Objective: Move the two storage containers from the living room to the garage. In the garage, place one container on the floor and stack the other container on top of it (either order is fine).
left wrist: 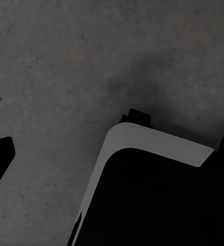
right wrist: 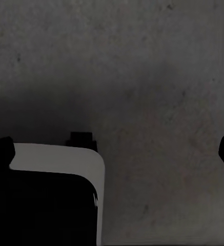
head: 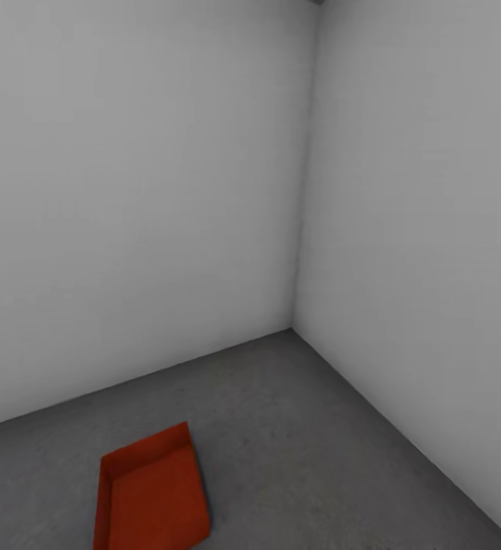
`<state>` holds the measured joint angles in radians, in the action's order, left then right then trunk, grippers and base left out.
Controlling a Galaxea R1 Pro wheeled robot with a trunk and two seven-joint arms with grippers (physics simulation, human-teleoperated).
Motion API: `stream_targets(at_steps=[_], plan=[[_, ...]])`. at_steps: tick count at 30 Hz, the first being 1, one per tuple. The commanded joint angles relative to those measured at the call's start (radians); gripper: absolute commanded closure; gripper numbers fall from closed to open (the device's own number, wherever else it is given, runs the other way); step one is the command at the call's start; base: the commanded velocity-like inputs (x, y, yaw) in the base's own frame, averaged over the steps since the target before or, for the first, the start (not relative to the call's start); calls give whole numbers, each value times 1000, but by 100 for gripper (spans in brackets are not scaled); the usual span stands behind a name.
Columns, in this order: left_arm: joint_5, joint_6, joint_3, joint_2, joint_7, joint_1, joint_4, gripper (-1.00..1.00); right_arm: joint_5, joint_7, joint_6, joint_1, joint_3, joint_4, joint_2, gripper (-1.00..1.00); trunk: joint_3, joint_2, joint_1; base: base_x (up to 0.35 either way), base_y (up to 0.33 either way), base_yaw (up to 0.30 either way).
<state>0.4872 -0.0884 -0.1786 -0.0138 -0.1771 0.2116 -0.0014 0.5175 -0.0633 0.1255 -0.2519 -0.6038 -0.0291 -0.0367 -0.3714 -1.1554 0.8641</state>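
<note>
facing a bare white garage corner [head: 300,229] over speckled concrete floor [head: 296,428], with one orange-red storage container [head: 150,496] resting flat near the walls, likely as the stack's base, both grippers' fingers spread apart over floor, holding nothing.

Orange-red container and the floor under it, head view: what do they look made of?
Storage container: looks like thin rigid plastic, matte; uniform orange-red, thin plain walls, no grain or gloss. Could be painted sheet, can't tell from a render. Floor: looks like bare concrete, rough matte; grey and speckled, no seams or planks.
</note>
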Motion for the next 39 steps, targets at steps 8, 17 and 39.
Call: stream_targets(at_steps=[8,17,39], plan=[[8,-2,-9,0,-2,0,0,-100,9,0,5,-1,-8,-3,0,-100,-1,-1,0,0,0,-250],[8,-2,-9,0,-2,0,0,-100,8,0,5,-1,-8,-2,2,-100,2,-1,0,0,0,-250],[8,-2,-9,0,-2,0,0,-100,2,0,5,-1,-11,-3,9,-100,24,-1,0,0,0,-207]])
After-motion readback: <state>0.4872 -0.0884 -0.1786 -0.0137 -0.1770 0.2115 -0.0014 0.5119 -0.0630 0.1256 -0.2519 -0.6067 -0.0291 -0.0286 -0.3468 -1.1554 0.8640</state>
